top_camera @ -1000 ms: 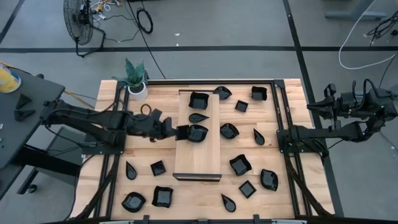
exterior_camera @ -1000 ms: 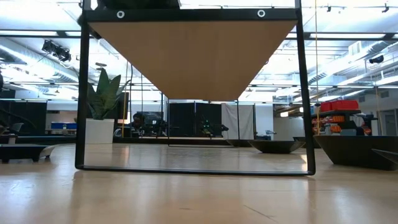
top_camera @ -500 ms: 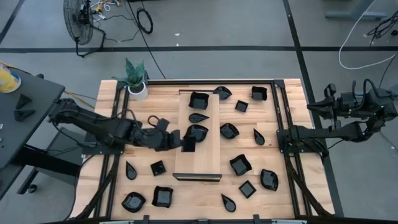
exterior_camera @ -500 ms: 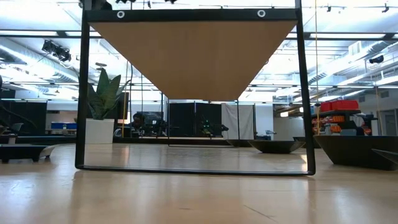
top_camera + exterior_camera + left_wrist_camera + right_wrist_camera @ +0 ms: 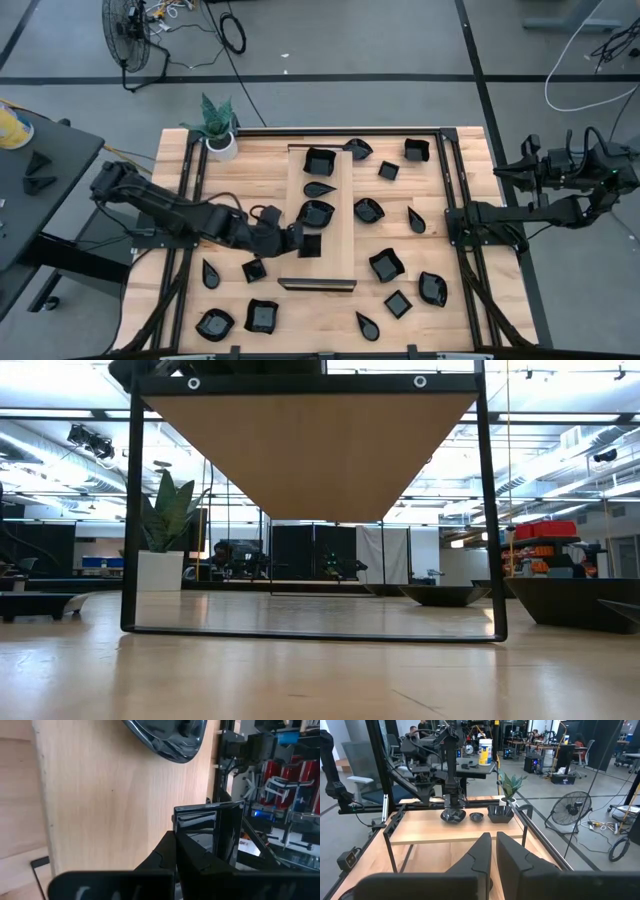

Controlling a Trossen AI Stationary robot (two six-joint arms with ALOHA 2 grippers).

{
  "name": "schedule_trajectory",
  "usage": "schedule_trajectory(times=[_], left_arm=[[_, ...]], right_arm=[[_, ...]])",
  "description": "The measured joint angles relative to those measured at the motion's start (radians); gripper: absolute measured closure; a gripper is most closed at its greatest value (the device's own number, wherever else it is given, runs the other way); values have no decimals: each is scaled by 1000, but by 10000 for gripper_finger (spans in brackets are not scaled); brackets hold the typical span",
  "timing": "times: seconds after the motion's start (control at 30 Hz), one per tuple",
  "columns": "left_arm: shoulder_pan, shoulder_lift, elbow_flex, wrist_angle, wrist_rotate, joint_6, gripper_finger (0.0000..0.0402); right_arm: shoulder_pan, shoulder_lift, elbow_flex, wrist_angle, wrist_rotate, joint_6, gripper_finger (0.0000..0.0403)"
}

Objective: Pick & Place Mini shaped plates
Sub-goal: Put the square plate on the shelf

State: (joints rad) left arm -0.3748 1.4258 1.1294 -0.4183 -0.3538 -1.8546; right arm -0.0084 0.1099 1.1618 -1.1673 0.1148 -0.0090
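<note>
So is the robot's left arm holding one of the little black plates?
Yes, the left end effector is shut on a small square black plate, carrying it over the near part of the pale wooden board.

Seventeen mini shaped plates [image 5: 386, 265] in all: four over the one wooden board [image 5: 318, 268], nine on the table [image 5: 260, 160] on the right arm's [image 5: 540, 210] side of it, four on the left arm's [image 5: 170, 210] side. One potted plant [image 5: 218, 125]. Two robot arms.
</note>
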Motion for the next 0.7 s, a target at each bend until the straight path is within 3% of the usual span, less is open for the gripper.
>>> schedule_trajectory(times=[0.7], left_arm=[[0, 49, -1, 2, 32, -14, 398]], right_arm=[[0, 0, 0, 0, 0, 0, 369]])
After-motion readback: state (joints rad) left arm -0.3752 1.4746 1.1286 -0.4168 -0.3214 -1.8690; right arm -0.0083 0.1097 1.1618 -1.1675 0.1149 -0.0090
